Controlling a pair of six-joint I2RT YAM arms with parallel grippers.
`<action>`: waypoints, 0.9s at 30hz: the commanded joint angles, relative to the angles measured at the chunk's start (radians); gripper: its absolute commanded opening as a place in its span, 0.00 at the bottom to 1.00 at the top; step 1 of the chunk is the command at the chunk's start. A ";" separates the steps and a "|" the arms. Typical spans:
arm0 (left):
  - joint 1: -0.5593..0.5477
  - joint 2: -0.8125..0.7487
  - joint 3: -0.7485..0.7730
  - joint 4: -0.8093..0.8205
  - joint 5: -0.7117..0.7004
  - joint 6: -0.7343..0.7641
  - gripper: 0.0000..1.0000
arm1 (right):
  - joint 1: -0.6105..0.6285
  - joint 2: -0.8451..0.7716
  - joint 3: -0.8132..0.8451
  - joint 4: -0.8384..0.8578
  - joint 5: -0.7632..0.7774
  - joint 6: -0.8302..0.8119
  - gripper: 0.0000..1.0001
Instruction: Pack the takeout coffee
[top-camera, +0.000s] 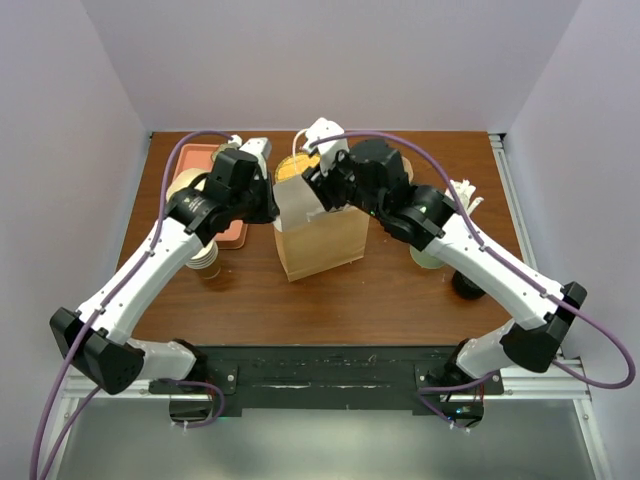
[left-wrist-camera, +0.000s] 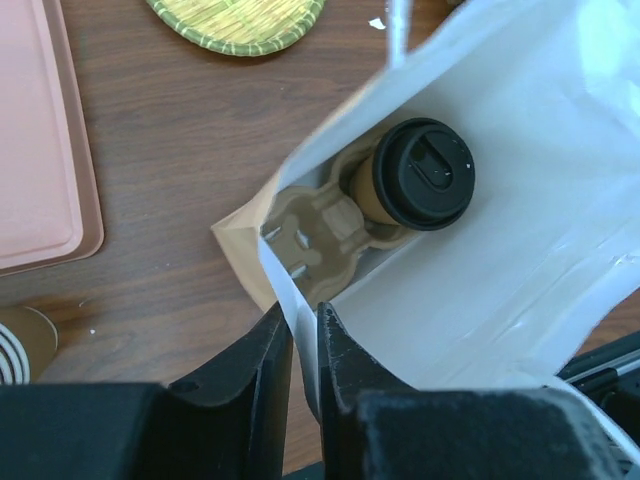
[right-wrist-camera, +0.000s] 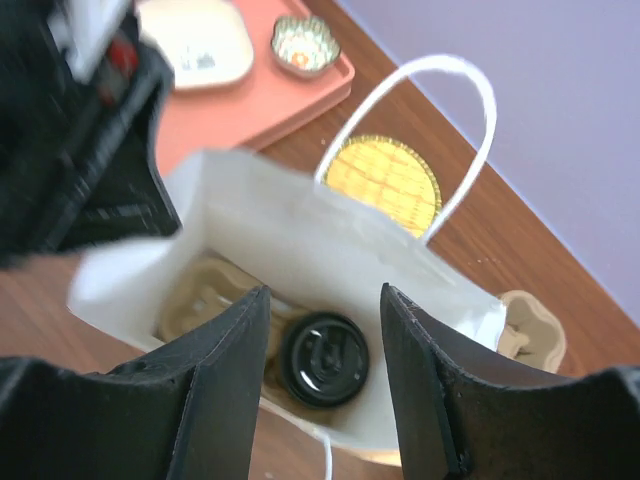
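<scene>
The takeout coffee (left-wrist-camera: 425, 175), a tan paper cup with a black lid, stands inside the open brown paper bag (top-camera: 320, 240), seated in a moulded cardboard carrier (left-wrist-camera: 315, 235). From above, the lid (right-wrist-camera: 323, 358) shows between my right fingers, low in the bag (right-wrist-camera: 300, 230). My right gripper (right-wrist-camera: 325, 295) hangs open over the bag's mouth and touches nothing. My left gripper (left-wrist-camera: 303, 320) is at the bag's left rim, its jaws narrowly parted with the white inner wall (left-wrist-camera: 520, 200) between them. In the top view both grippers (top-camera: 272, 205) (top-camera: 318, 190) meet over the bag.
A pink tray (left-wrist-camera: 40, 150) lies left of the bag, with a white dish (right-wrist-camera: 195, 45) and a small bowl (right-wrist-camera: 305, 45) on it. A woven yellow-green mat (right-wrist-camera: 385, 180) sits behind the bag. Stacked paper cups (top-camera: 205, 258) stand front left. White straws (top-camera: 465, 195) stand at the right.
</scene>
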 joint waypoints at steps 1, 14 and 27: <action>-0.005 0.013 0.060 0.005 -0.049 0.008 0.23 | -0.003 -0.012 0.116 0.061 0.103 0.206 0.52; -0.003 0.004 0.230 -0.020 -0.175 0.137 0.94 | -0.107 0.077 0.376 -0.491 0.535 0.391 0.54; -0.003 -0.143 0.241 -0.044 -0.148 0.186 1.00 | -0.448 0.090 0.090 -0.677 0.243 0.517 0.58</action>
